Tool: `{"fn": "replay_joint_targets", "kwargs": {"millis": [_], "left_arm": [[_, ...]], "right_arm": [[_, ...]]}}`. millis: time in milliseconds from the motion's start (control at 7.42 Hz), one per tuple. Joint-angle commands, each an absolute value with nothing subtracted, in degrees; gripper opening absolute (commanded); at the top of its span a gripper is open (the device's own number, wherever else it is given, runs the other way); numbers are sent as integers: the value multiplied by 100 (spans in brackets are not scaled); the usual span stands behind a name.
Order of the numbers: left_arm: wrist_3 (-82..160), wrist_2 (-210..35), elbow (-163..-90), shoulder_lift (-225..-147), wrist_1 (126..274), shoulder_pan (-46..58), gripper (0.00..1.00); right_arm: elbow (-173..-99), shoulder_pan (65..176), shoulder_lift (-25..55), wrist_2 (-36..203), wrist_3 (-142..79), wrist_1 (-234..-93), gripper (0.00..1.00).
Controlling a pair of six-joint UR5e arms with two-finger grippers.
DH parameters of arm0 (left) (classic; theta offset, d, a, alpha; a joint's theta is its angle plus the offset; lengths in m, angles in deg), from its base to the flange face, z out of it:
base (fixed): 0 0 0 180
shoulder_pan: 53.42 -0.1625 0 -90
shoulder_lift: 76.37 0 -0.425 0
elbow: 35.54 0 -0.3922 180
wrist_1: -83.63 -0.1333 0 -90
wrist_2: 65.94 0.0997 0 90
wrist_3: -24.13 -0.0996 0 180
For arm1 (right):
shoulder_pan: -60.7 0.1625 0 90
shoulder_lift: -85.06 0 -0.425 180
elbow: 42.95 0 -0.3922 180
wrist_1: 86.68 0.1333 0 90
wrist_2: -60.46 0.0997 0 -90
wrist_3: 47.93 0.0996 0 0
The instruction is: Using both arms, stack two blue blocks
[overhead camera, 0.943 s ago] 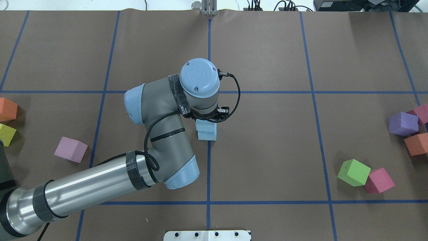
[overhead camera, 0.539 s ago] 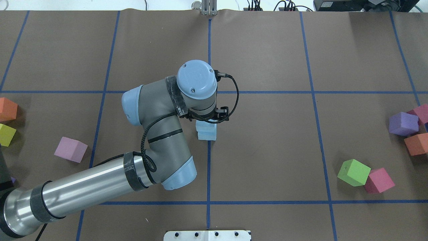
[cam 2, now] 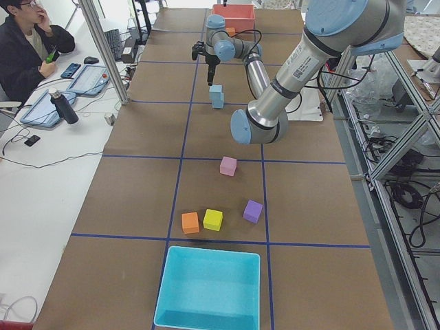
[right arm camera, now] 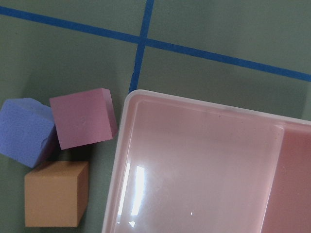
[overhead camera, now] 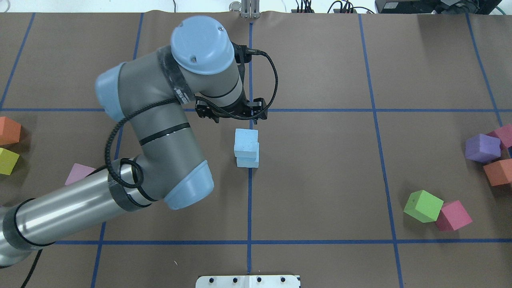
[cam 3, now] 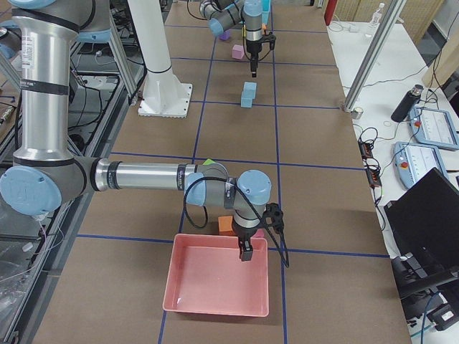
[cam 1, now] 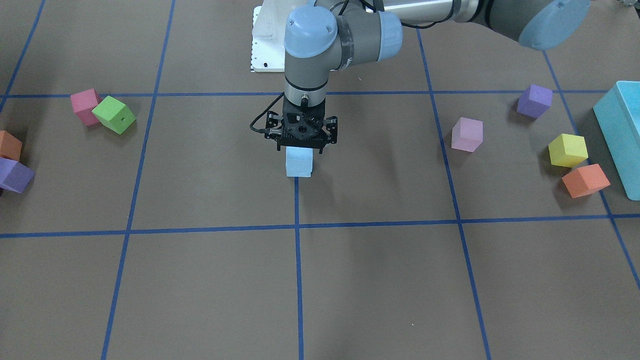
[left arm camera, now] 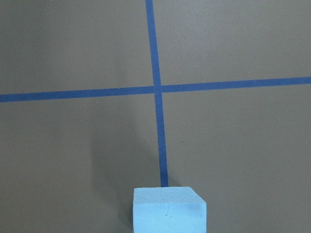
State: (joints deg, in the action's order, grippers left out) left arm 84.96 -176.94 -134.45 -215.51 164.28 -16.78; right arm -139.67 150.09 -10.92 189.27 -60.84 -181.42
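The two blue blocks stand stacked on the centre tape line, the upper one (overhead camera: 246,143) slightly offset on the lower one (overhead camera: 248,162). The stack also shows in the front view (cam 1: 299,163) and the left wrist view (left arm camera: 169,209). My left gripper (cam 1: 300,149) hangs open just above the stack, holding nothing; in the overhead view it (overhead camera: 232,116) sits a little beyond the stack. My right gripper (cam 3: 246,251) shows only in the right side view, over a pink tray (cam 3: 215,287); I cannot tell whether it is open.
A green cube (overhead camera: 423,206) and a magenta cube (overhead camera: 453,216) lie at the near right. Purple (overhead camera: 483,148) and orange (overhead camera: 498,172) cubes lie at the right edge. Pink (cam 1: 467,134), yellow (cam 1: 567,150) and orange (cam 1: 585,180) cubes and a turquoise box (cam 1: 622,135) lie on my left.
The left gripper was down on the upper blue block; it has let go, risen and drawn slightly toward the far side. The stack stays in place.
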Motion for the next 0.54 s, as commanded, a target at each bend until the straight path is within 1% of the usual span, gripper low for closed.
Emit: {"fn": "replay_joint_targets", "kwargs": {"millis": [0,135,404], "left_arm": [[6966,-18289,-14238,-20493,16133,-750,99],[5852,-18571,-14320,-20025,16133,-128,99],[3689,-19317,-14216,-19006,16168,1199,99]], "right_arm": [[-13955,15017,-1109,18931,-6085,-18142,100],[-13955,15017,-1118,18931,-6085,-18142,100],[-13955,15017,-1118,18922,-6085,-18142,100]]}}
